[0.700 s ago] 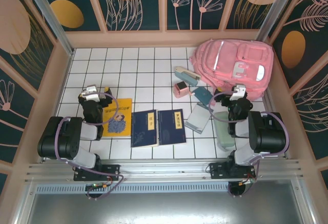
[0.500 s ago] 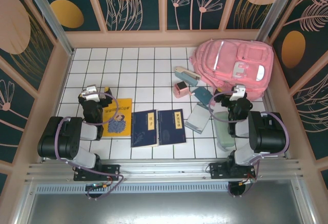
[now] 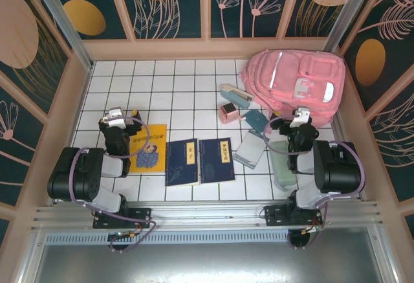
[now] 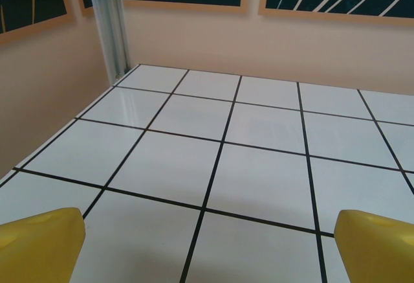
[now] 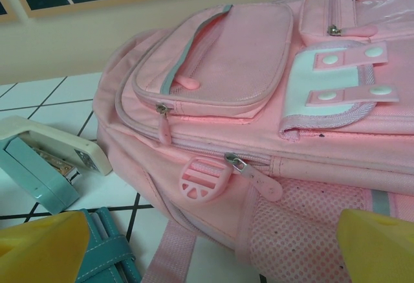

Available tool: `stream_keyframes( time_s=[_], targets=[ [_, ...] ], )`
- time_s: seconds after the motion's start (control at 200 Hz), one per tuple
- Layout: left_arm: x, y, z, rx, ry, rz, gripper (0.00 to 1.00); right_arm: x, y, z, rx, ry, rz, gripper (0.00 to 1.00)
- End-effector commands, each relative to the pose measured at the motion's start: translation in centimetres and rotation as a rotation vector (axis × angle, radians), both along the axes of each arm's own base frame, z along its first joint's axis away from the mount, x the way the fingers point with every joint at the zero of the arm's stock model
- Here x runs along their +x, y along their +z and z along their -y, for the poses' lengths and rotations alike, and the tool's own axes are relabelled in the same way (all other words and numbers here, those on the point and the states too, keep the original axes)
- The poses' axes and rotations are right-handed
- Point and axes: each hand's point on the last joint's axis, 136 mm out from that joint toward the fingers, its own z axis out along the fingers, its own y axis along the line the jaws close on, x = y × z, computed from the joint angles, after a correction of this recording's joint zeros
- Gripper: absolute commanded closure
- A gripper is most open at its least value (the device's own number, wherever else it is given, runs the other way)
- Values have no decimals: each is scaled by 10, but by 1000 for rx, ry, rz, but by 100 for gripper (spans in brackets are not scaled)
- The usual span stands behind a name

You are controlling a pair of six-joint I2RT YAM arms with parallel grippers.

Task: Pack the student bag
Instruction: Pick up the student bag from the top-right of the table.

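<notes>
On tiles [image 3: 174, 82]: one student bag [image 3: 304, 79], two blue books [image 3: 183, 162].

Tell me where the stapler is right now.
In the top view, the stapler lies right of centre, beside the student bag at its left edge, just beyond the small pink box.

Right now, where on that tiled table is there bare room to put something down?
Bare tiles: far left, between the back wall and the yellow book. Crowded: the right side, where student bag, stapler and pink box cluster by the right gripper.
</notes>
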Motion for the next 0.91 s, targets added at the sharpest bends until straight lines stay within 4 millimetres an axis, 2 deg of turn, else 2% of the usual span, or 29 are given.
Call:
stream_keyframes(
  time_s=[0.0, 0.075, 0.14, 0.2, 0.265, 0.36, 0.41, 0.435, 0.48, 0.52, 0.525, 0.53, 0.535, 0.56, 0.58, 0.641, 0.751, 0.811, 0.856, 0.901],
  targets=[
    [8, 31, 4, 16, -31, 47, 1, 8, 16, -5, -15, 14, 26, 1],
    [9, 52, 8, 22, -51, 57, 1, 14, 34, -17, -74, 27, 3, 1],
    [1, 89, 18, 16, -83, 160, 1, 15, 60, -33, -122, 33, 31, 1],
    [-5, 123, 35, -11, -130, 243, 1, 12, 90, -50, -125, 35, 102, 1],
    [-7, 151, 62, -57, -204, 283, 1, 10, 119, -64, -100, 25, 169, 1],
    [-3, 174, 97, -194, -273, 219, 1, 7, 167, -87, -75, 35, 257, 1],
    [1, 184, 107, -307, -248, 142, 1, 12, 189, -79, 19, -65, 265, 1],
    [2, 182, 112, -351, -245, 70, 1, 16, 197, -73, 84, -118, 246, 1],
    [2, 185, 125, -406, -279, -22, 1, 28, 209, -75, 177, -109, 171, 1],
    [2, 185, 139, -420, -339, -90, 1, 41, 214, -80, 227, -66, 71, 1],
    [2, 186, 141, -422, -346, -95, 1, 42, 204, -81, 225, -62, 37, 1],
    [3, 187, 142, -421, -353, -97, 1, 44, 211, -81, 233, -56, 35, 1],
    [2, 186, 143, -420, -357, -109, 1, 45, 203, -82, 232, -52, 6, 1],
    [2, 178, 145, -413, -358, -164, 1, 52, 203, -83, 261, -31, -53, 1],
    [3, 180, 145, -417, -349, -185, 1, 59, 204, -82, 297, -22, -83, 1],
    [5, 158, 130, -469, -209, -281, 1, 75, 192, -74, 404, -24, -169, 1],
    [7, 148, 137, -535, -239, -270, 1, 94, 176, -50, 578, 1, -211, 1],
    [7, 154, 137, -571, -241, -245, 1, 98, 173, -43, 590, 1, -207, 1],
    [6, 151, 148, -581, -296, -274, 1, 102, 173, -42, 584, 0, -184, 1],
    [4, 151, 163, -590, -374, -294, 1, 110, 164, -31, 599, -80, -212, 1]
  ],
)
